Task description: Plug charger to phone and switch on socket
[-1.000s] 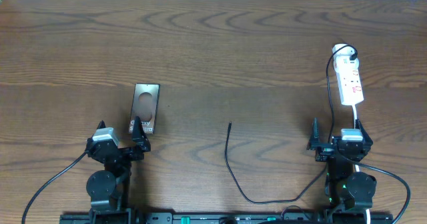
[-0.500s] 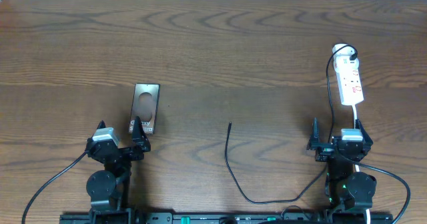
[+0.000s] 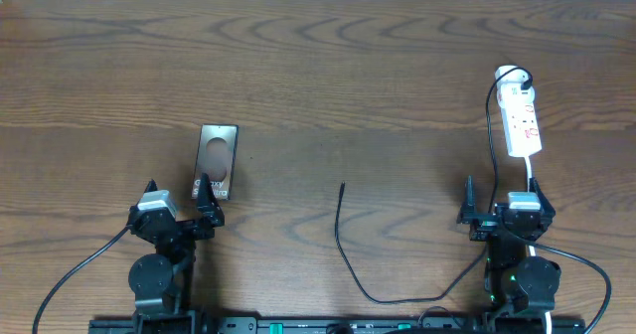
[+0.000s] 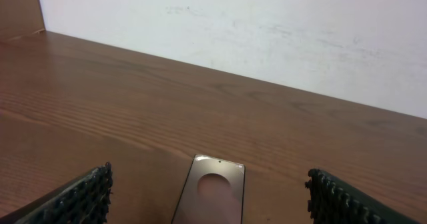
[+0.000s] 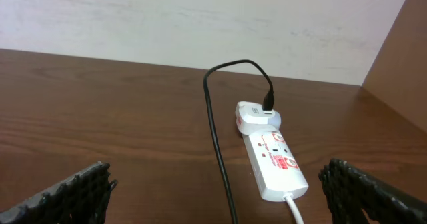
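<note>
The phone (image 3: 216, 161) lies flat at the left, its glossy face up, just ahead of my left gripper (image 3: 179, 197). That gripper is open and empty; in the left wrist view the phone (image 4: 212, 196) shows between the spread fingers (image 4: 83, 196). The charger (image 3: 338, 230) is a thin black cable whose free tip points away from me at mid table. It curves back to the right and up to the white adapter (image 3: 510, 76) at the socket's far end. The socket (image 3: 523, 120) lies ahead of my right gripper (image 3: 501, 197), which is open and empty, with the socket (image 5: 273, 161) beyond it.
A white lead (image 5: 293, 209) leaves the socket's near end toward the right arm. The charger cable (image 5: 217, 137) runs along the socket's left side. A white wall (image 4: 267, 31) stands behind the table's far edge. Thicker black arm cables trail at the front edge.
</note>
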